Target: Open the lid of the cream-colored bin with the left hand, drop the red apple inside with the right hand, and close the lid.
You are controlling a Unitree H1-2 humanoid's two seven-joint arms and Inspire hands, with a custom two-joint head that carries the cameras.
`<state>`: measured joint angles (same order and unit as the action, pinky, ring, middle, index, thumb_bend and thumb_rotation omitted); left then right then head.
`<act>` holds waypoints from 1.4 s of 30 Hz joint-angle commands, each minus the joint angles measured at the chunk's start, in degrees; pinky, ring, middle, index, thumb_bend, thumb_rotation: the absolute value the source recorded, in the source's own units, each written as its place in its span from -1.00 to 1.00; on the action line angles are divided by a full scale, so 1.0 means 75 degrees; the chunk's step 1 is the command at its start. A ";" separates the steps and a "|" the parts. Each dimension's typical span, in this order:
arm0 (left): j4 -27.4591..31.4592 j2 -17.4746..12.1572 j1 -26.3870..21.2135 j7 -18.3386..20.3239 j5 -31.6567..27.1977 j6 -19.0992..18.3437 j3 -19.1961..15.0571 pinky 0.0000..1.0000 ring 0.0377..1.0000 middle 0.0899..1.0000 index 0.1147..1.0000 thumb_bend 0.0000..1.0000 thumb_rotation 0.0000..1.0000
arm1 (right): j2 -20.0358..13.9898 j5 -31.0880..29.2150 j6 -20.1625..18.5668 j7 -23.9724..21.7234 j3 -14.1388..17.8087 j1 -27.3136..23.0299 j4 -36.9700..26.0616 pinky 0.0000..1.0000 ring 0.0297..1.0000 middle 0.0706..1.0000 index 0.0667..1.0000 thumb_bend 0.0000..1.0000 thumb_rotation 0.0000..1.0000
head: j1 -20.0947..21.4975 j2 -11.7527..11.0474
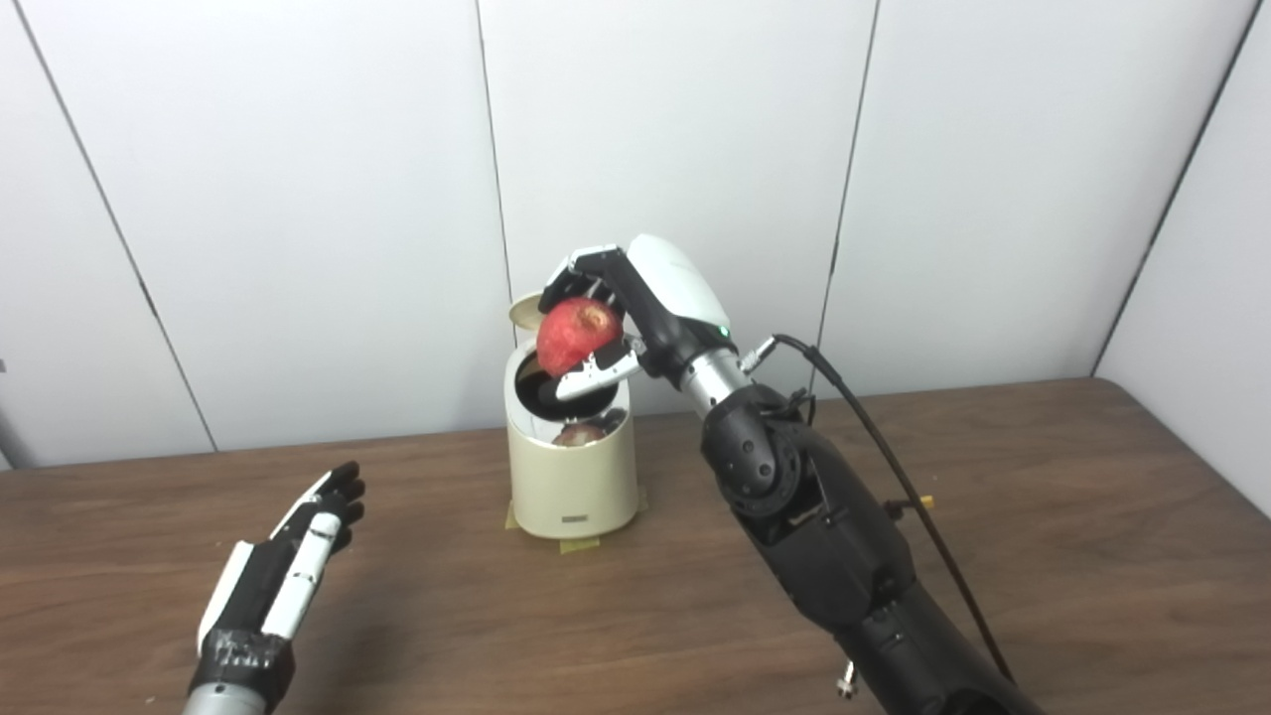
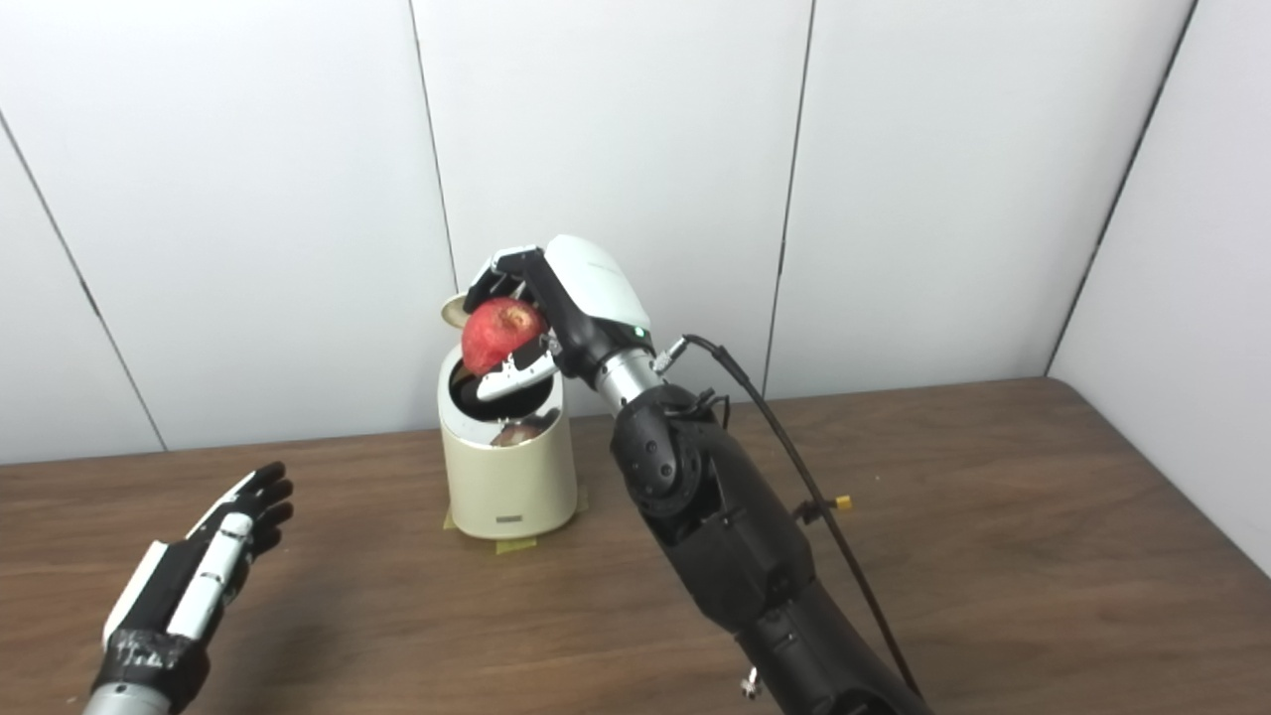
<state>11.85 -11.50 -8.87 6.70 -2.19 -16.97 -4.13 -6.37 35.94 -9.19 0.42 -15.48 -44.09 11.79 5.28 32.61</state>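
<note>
The cream-colored bin [image 1: 573,477] stands on the wooden table near the back wall, its lid [image 1: 523,312] tipped up and open behind it. My right hand [image 1: 635,308] is shut on the red apple [image 1: 577,335] and holds it just above the bin's dark opening. My left hand [image 1: 288,561] is open and empty, low over the table to the left of the bin, well apart from it. A reddish reflection of the apple shows on the bin's front rim. The same scene shows in the right eye view, with the apple [image 2: 501,335] over the bin [image 2: 509,472].
The wooden table [image 1: 1043,516] spans the view. A black cable [image 1: 894,447] runs along my right arm. White wall panels stand close behind the bin. Tape holds the bin's base to the table.
</note>
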 commanded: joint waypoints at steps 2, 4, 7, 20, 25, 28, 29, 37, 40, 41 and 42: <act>0.0117 0.0005 -0.0205 -0.0087 0.0006 0.0297 -0.0034 0.90 0.84 0.83 0.83 -0.04 0.76 | 0.0032 -0.0116 0.0287 0.0263 0.0157 -0.0484 0.0019 -0.25 -0.22 -0.08 -0.09 0.00 -1.00 | -0.0037 0.0007; 0.0133 0.0030 -0.0206 -0.0086 0.0022 0.0279 -0.0034 0.90 0.84 0.83 0.83 -0.05 0.74 | 0.0071 -0.0145 0.0359 0.0347 0.0154 -0.0495 0.0205 -0.23 -0.22 -0.09 -0.09 0.01 -1.00 | -0.0063 0.0012; 0.0161 0.0048 -0.0202 -0.0106 0.0081 0.0240 -0.0023 0.91 0.84 0.83 0.83 -0.03 0.74 | 0.0143 -0.0239 0.0432 0.0461 0.0167 -0.0498 0.0426 -0.24 -0.22 -0.09 -0.09 0.00 -1.00 | -0.0098 0.0016; 0.0158 0.0053 -0.0172 -0.0111 0.0121 0.0311 -0.0041 0.90 0.83 0.82 0.81 -0.01 0.73 | 0.0270 -0.0246 0.1011 0.1047 0.0089 -0.0538 0.1224 -0.26 -0.25 -0.09 -0.07 0.00 -1.00 | -0.0145 0.0079; 0.0158 0.0065 -0.0190 -0.0074 0.0020 0.0297 -0.0083 0.91 0.84 0.82 0.82 -0.07 0.73 | 0.0389 -0.0274 0.1287 0.1394 0.0096 -0.0610 0.1699 -0.24 -0.24 -0.07 -0.09 0.00 -1.00 | -0.0179 0.0061; 0.0173 0.0074 -0.0212 -0.0072 -0.0028 0.0266 -0.0108 0.90 0.83 0.82 0.83 -0.07 0.68 | 0.0447 -0.0254 0.1347 0.1588 0.0106 -0.0669 0.1901 -0.21 -0.22 -0.07 -0.09 0.00 -1.00 | -0.0171 0.0069; 0.0168 0.0067 -0.0218 -0.0073 -0.0019 0.0273 -0.0109 0.89 0.83 0.82 0.84 -0.07 0.68 | 0.0462 -0.0266 0.1324 0.1610 0.0117 -0.0683 0.1928 -0.21 -0.21 -0.08 -0.09 0.01 -1.00 | -0.0171 0.0079; 0.0201 0.0004 -0.0258 -0.0020 -0.0006 0.0248 -0.0092 0.86 0.81 0.81 0.83 -0.06 0.68 | 0.0351 0.0007 0.1004 0.1398 -0.0120 -0.0741 0.1855 0.23 0.36 0.35 0.23 0.61 -0.79 | -0.0157 0.0086; 0.0214 -0.0010 -0.0265 -0.0003 -0.0020 0.0231 -0.0092 0.86 0.81 0.80 0.82 -0.10 0.67 | 0.0302 0.0145 0.0811 0.1283 -0.0212 -0.0735 0.1779 0.46 0.59 0.55 0.43 0.73 -0.54 | -0.0154 0.0089; 0.0201 -0.0032 -0.0270 0.0022 -0.0022 0.0249 -0.0082 0.85 0.81 0.80 0.82 -0.11 0.67 | 0.0291 0.0174 0.0753 0.1232 -0.0228 -0.0729 0.1756 0.48 0.61 0.57 0.45 0.74 -0.50 | -0.0146 0.0092; 0.0186 -0.0061 -0.0274 0.0047 -0.0005 0.0273 -0.0063 0.86 0.81 0.80 0.81 -0.11 0.66 | 0.0267 0.0211 0.0686 0.1137 -0.0259 -0.0721 0.1715 0.50 0.63 0.57 0.47 0.71 -0.42 | -0.0133 0.0093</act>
<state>11.88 -10.83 -8.69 6.99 -2.23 -16.88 -4.61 -3.66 36.90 -4.03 8.79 -17.60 -45.85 26.85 4.22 33.22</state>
